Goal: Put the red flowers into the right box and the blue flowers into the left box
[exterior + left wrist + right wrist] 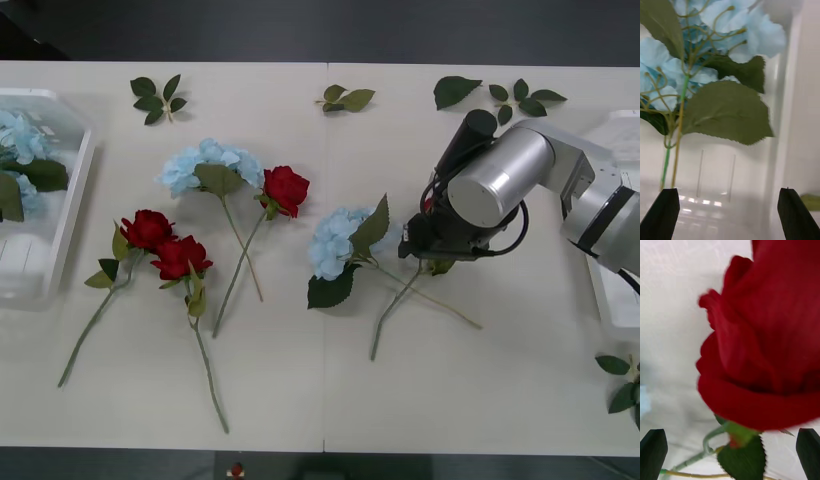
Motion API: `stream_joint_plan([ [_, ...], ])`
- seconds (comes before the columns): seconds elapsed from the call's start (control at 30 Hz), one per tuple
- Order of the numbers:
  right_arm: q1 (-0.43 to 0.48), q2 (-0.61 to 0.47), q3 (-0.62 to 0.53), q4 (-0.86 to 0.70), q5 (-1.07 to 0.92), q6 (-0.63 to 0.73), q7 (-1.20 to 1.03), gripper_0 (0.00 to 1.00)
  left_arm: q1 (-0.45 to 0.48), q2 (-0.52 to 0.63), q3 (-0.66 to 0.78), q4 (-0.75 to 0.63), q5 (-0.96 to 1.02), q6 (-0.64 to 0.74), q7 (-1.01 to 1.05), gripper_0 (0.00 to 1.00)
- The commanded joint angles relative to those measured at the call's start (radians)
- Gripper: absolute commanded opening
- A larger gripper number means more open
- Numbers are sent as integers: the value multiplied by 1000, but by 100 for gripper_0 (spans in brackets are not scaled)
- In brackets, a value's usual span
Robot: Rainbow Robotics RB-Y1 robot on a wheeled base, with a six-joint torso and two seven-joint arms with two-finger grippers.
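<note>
- The right gripper [730, 453] hangs over the right half of the white table [300, 400], its black fingers [653, 453] spread wide either side of a red rose [767, 345]; from the front its arm hides that bloom, leaving the stem trailing toward the near edge.
- The left gripper [730, 213] is spread open above the left box [60, 240], at the table's left edge and partly cut off, where blue hydrangea clusters [722, 45] lie.
- Three more red roses [150, 229] and two loose blue hydrangeas [210, 165] lie across the table's middle and left.
- The right box [608, 300] at the right edge is mostly hidden by the arm.
- Loose leaf sprigs [158, 98] dot the far edge.
</note>
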Motion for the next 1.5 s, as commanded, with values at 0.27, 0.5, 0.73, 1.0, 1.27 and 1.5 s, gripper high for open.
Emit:
stream_joint_plan([
  [0.27,-34,42,9,51,20,-49,19,100,-198,82,-23,-191,131,311,186,81],
  [0.5,-36,45,16,63,17,-64,25,68,-229,72,-241,-225,28,248,295,86],
  [0.73,-36,50,23,66,29,-67,29,28,-177,72,-450,-223,-61,68,120,95],
  [1.0,-36,62,24,91,48,-96,36,0,-132,69,-462,-223,-50,61,-346,100],
  [1.27,-99,31,24,106,57,-176,65,0,-63,35,-462,-211,-96,27,-481,100],
  [1.5,-174,39,23,238,46,-325,109,0,-8,-22,-462,-174,-140,-24,-501,100],
])
